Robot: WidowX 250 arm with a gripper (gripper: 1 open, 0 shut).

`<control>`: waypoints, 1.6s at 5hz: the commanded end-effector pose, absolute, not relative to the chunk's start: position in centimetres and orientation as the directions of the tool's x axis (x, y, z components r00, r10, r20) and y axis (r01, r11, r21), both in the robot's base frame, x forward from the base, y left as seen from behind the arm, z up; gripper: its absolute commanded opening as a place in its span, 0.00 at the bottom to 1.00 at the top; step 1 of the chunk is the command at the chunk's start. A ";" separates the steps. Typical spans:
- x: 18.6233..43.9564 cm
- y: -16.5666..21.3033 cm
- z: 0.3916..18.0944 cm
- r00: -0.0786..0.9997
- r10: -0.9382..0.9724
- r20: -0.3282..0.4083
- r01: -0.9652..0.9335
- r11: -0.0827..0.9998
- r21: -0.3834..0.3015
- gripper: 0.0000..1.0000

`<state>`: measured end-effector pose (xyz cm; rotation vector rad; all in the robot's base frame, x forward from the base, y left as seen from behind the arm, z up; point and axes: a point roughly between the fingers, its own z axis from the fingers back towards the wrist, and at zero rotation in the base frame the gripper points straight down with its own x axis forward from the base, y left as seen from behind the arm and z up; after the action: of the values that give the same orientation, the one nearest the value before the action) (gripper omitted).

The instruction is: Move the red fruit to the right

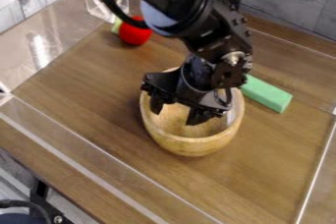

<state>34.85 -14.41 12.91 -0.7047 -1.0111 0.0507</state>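
Observation:
The red fruit (133, 32) is small, round and bright red; it sits on the wooden table at the back left, partly behind my arm. My gripper (188, 107) hangs over the round light wooden bowl (192, 133) in the middle of the table, fingers pointing down into the bowl. The fingers look spread apart with nothing between them. The gripper is far from the fruit, to its right and nearer the camera.
A green rectangular block (266, 95) lies on the table right of the bowl. The wooden table (79, 110) has a raised transparent rim along its front and left edges. My black arm (184, 12) spans the back middle.

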 end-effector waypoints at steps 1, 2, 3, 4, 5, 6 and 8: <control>34.6 -14.3 12.8 0.532 0.352 0.770 0.285 0.782 -0.554 0.00; 35.0 -14.2 12.7 0.523 0.367 0.769 0.261 0.790 -0.555 0.00; 35.3 -14.3 12.7 0.514 0.383 0.768 0.235 0.798 -0.555 0.00; 35.5 -14.8 12.1 0.516 0.382 0.766 0.235 0.797 -0.556 0.00; 35.6 -14.9 11.7 0.519 0.382 0.765 0.234 0.797 -0.557 0.00; 35.1 -15.1 11.5 0.511 0.396 0.763 0.210 0.803 -0.558 0.00; 34.5 -15.4 11.6 0.510 0.404 0.760 0.195 0.806 -0.559 0.00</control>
<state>36.01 -14.57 13.26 -0.6591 -1.1055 0.1617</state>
